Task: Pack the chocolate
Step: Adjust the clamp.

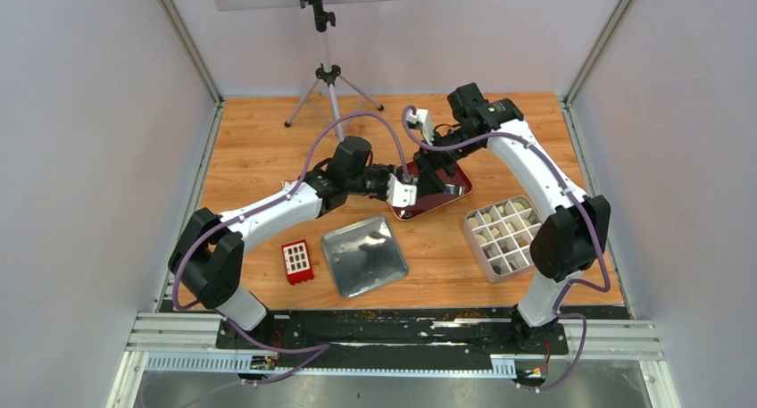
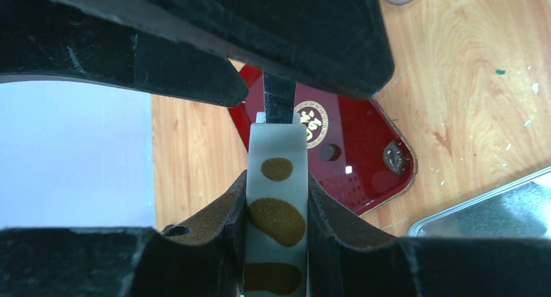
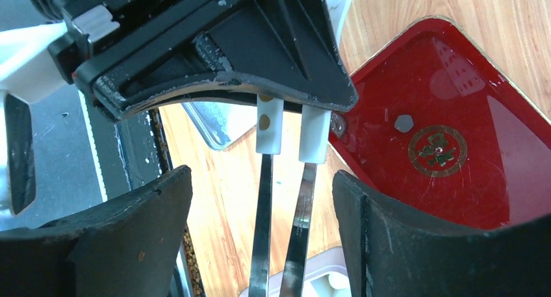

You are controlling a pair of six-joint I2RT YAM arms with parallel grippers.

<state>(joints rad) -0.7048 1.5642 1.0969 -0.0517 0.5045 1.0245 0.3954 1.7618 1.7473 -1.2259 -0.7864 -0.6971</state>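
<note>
The left hand is clamped on the white, brown-spotted end of a pair of tweezers. The right hand is spread wide, with a finger on either side of the tweezers' metal legs and touching neither. Nor does it grip them further in.

Both hands meet over a red tray. Two dark pieces of the chocolate lie on the tray floor, at about 6 o'clock from the left hand. Cream pieces already sit in a divided box, at 4 o'clock from the tray.

This looks like a hand-over of the tool. The right hand should close squarely on both legs before the left lets go, and lightly enough that the tips can still spring open.

The counter is pale wood. A silver lid lies at 7 o'clock from the tray and a small red block at 8 o'clock. A tripod stands at 11 o'clock. Plain pale walls close in three sides.
</note>
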